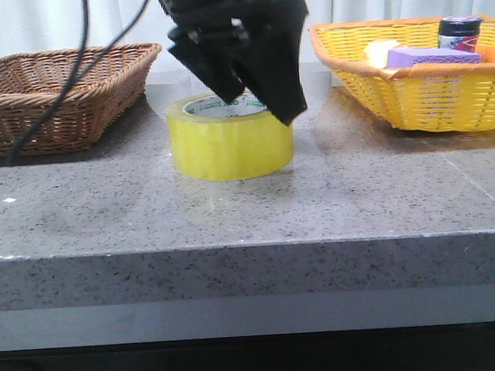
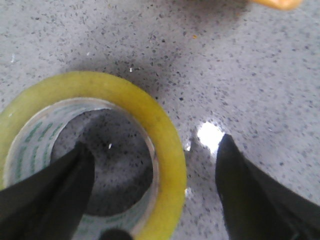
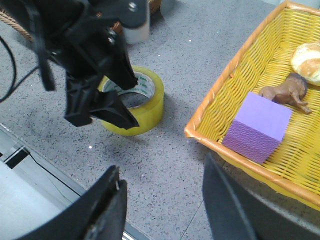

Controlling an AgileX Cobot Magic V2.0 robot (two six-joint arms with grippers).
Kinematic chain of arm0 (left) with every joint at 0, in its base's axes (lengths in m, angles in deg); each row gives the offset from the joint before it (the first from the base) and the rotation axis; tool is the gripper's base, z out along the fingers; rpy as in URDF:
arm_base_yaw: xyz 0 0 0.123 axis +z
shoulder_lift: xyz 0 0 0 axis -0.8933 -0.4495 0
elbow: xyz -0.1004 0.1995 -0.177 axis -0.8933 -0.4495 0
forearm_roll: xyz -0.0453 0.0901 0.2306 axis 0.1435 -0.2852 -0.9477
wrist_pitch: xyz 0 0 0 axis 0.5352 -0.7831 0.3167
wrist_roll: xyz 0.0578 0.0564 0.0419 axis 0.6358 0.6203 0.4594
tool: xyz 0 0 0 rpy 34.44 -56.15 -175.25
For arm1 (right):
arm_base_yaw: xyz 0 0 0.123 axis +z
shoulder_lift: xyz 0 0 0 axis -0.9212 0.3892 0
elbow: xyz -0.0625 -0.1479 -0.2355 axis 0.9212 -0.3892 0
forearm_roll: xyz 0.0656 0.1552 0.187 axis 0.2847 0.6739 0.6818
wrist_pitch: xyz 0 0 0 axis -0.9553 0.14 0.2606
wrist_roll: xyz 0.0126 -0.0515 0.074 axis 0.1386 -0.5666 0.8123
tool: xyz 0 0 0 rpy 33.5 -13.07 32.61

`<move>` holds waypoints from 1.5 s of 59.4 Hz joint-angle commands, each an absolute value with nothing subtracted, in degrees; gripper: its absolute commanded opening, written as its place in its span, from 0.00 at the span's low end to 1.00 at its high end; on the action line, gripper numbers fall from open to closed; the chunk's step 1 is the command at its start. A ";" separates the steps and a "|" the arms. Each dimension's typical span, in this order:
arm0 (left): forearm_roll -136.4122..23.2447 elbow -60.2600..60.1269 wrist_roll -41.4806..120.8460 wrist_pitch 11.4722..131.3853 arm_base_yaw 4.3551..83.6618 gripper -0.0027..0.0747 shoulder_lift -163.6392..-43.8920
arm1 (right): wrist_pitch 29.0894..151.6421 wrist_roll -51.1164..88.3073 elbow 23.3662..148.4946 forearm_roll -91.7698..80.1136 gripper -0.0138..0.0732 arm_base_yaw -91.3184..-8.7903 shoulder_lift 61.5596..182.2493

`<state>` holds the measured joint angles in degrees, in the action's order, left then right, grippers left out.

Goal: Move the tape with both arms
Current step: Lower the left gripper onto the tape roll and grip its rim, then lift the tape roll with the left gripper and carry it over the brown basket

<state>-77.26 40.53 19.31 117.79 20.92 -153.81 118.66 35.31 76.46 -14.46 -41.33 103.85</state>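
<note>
Left wrist view: the left gripper (image 2: pixel 152 192) is straddling the wall of the tape roll (image 2: pixel 165 135), jaws spread.

One finger (image 2: pixel 52 192) is sitting inside the core, the other (image 2: pixel 250 195) outside, so the roll's wall is lying directly between them. The roll is resting flat on the speckled counter (image 1: pixel 358 186), its axis upright, between the brown basket (image 1: pixel 46 98) and yellow basket (image 1: pixel 411 89). The right gripper (image 3: pixel 162 200) is hanging open, well apart; the left arm is nearer.

Brown basket (image 1: pixel 50 93), yellow basket (image 1: pixel 411 98) w/ purple block (image 1: pixel 432 54)
</note>
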 commanded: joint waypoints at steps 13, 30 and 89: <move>-75.48 43.34 19.31 116.64 20.44 0.60 -155.16 | 114.81 35.25 77.65 -14.15 0.60 -41.67 103.71; -74.82 43.79 19.31 117.25 20.44 0.19 -154.81 | 114.81 35.25 77.65 -14.15 0.60 -41.67 103.71; -75.42 58.49 17.75 121.75 41.92 0.16 -150.48 | 114.75 35.25 77.65 -14.15 0.60 -41.67 103.71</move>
<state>-75.95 56.35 17.96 125.15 39.42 -153.83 118.66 35.31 76.46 -14.46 -41.33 103.85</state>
